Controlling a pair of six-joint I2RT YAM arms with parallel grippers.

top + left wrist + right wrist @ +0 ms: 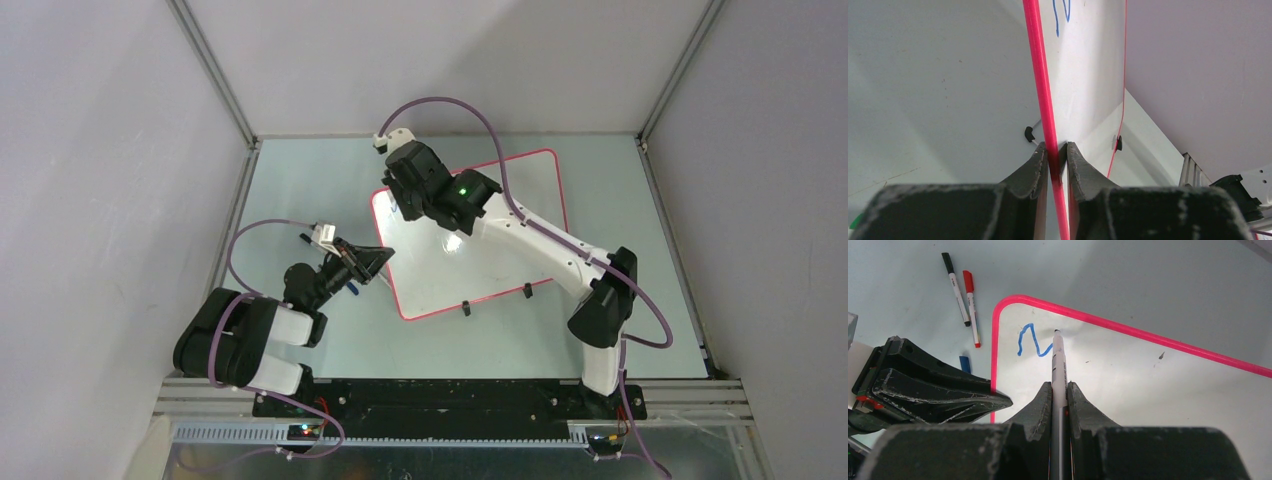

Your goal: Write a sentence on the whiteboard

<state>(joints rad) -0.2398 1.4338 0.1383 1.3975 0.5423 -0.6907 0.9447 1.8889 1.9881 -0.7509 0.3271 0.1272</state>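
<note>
1. whiteboard (pixel 440 275) mid-tabletop (pixel 300 200); L pincer (pixel 1054 150) clamps its 9 o'clock rim.
2. R pincer (pixel 1060 387) clenched on marker (pixel 1058 360), tip near 10 o'clock corner; sentence (pixel 1027 340) barely begun.
3. Board prob stiff, light, slick: hold by rim.

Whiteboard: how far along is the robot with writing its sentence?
Done: one blue squiggle, the sentence's first strokes, near a corner of the whiteboard. In hand: the right arm's jaws are shut on a marker with its tip at the squiggle's end, while the left arm's jaws pinch the red frame. Left: nearly everything; the board is otherwise blank.
</note>
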